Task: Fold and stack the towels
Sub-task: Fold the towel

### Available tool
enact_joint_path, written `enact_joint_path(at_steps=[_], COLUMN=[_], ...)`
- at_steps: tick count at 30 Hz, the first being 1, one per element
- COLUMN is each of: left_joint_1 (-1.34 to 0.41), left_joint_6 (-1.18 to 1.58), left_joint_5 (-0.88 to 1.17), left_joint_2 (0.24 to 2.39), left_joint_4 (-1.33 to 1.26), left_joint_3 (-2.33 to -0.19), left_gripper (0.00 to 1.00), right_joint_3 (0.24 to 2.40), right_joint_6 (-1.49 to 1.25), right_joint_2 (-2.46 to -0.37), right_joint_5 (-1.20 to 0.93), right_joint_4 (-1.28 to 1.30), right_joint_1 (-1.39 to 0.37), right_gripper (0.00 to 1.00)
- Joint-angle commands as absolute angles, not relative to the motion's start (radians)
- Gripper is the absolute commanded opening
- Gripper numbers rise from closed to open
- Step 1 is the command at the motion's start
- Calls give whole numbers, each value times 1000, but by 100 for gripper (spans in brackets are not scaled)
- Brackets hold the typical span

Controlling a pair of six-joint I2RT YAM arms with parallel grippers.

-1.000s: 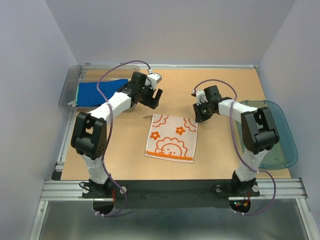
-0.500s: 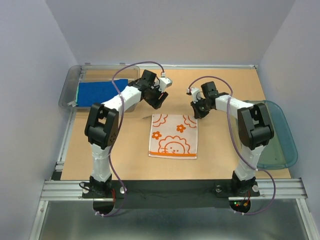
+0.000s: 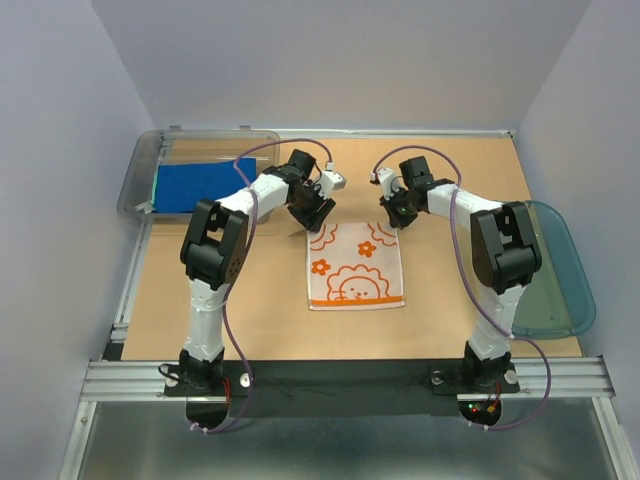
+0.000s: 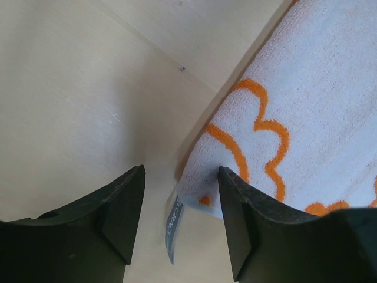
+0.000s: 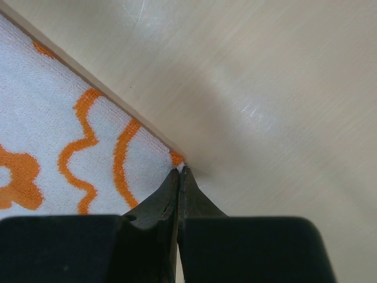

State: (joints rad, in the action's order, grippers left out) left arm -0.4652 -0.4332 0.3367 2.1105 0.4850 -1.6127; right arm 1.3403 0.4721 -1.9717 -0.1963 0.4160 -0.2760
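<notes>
The white towel with orange flower prints (image 3: pixel 356 265) lies flat on the table between the arms. My left gripper (image 3: pixel 318 212) is open at its far left corner; in the left wrist view the corner (image 4: pixel 200 188) and a grey label (image 4: pixel 172 233) sit between the fingers (image 4: pixel 235 212), against the right one. My right gripper (image 3: pixel 397 215) is shut, pinching the far right corner (image 5: pixel 177 158). The royal blue towel (image 3: pixel 195 185) lies in the bin at the back left. The purple and mint green towels are out of view.
A clear grey plastic bin (image 3: pixel 140 170) stands at the back left corner. A teal translucent oval basket (image 3: pixel 560 280) sits at the right edge. Grey walls close in the table on three sides.
The left gripper moved in toward the white towel's far left corner, swinging right; the right one moved back with its corner. The towel slid a little to the right and now lies straighter.
</notes>
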Motion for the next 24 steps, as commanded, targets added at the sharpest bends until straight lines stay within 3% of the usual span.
enact_joint_path(at_steps=[1,4,6,14,16,19,24], left_joint_1=[-466,-465,-462,-457,-453,-449,-445], left_joint_6=[-446,-437,-428,-414,-405,-393,-391], left_joint_5=[356,341,337,316,322,311,308], left_joint_2=[2100,2120,2135,2175,2186,2203,2209], left_joint_4=[502,502,502,515,518,537,546], left_joint_3=[-1660,-1666,-1667,-1646,-1635,-1615,-1575], left_gripper=[63,60,51,50,41,39,22], right_joint_3=[1331,1325,1322,1312,1309,1307,1312], right_joint_6=[505,506,508,509,512,512,514], right_joint_2=[-2040,-2039,-2039,-2045,-2046,-2046,-2036], right_joint_5=[-118,-110,-104,-83,-80,-75,-72], right_joint_4=[451,451,451,451,451,451,449], right_joint_1=[-272,-272,-272,-278,-282,-285,-285], right_gripper=[0,1,1,0,1,1,0])
